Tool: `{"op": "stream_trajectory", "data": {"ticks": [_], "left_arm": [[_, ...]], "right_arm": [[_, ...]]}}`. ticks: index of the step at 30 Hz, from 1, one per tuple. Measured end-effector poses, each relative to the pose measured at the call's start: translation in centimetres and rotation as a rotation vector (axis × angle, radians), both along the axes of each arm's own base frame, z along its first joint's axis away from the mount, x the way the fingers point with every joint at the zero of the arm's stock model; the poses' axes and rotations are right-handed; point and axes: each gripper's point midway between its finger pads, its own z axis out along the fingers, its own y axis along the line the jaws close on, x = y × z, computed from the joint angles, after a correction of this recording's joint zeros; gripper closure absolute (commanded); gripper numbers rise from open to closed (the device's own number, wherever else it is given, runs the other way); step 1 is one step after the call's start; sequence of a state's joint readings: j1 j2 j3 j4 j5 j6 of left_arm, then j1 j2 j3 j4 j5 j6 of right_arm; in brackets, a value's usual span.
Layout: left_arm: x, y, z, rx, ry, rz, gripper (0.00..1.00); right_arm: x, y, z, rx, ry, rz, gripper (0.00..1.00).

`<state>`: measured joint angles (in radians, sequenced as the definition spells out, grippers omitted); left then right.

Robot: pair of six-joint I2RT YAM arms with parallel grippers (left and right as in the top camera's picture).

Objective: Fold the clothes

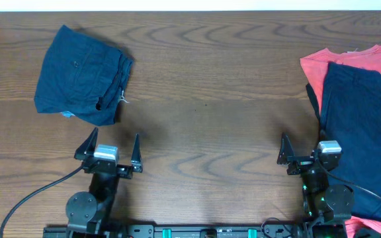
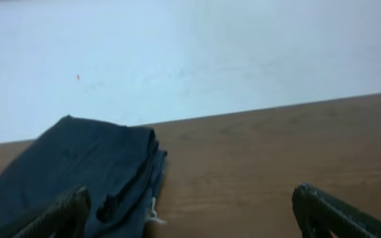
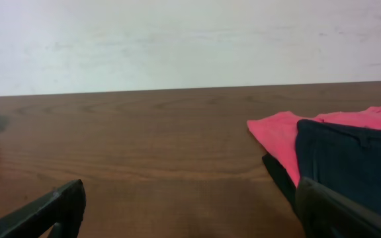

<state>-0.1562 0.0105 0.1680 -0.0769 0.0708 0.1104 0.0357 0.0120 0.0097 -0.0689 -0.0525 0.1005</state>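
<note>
With left gripper (image 1: pixel 113 143) and right gripper (image 1: pixel 304 153) spread empty, grabbing the unfolded navy shorts (image 1: pixel 362 125) at 3 o'clock risks pinching the coral shirt (image 1: pixel 339 59) beneath.

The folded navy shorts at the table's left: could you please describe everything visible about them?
The folded navy shorts look like soft cloth, a compact bundle turned askew, layered edges along its right side. A pocket seam crosses the top; a whitish thread sticks out at the right. They lie on the table, touching nothing else.
</note>
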Motion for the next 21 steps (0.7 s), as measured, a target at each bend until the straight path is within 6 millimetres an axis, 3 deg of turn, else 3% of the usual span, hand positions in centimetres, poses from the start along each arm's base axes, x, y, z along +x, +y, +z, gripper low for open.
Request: {"op": "stream_trajectory", "data": {"ticks": [10,21], "left_arm": [[1.2,-0.2,-5.8,0.004,0.08,0.001,0.02],[1.2,-0.1,-5.9,0.004,0.086,0.005,0.02]], "right_arm": [[0.0,0.0,0.0,0.0,0.0,0.0,0.01],[0.0,0.0,0.0,0.0,0.0,0.0,0.01]]}}
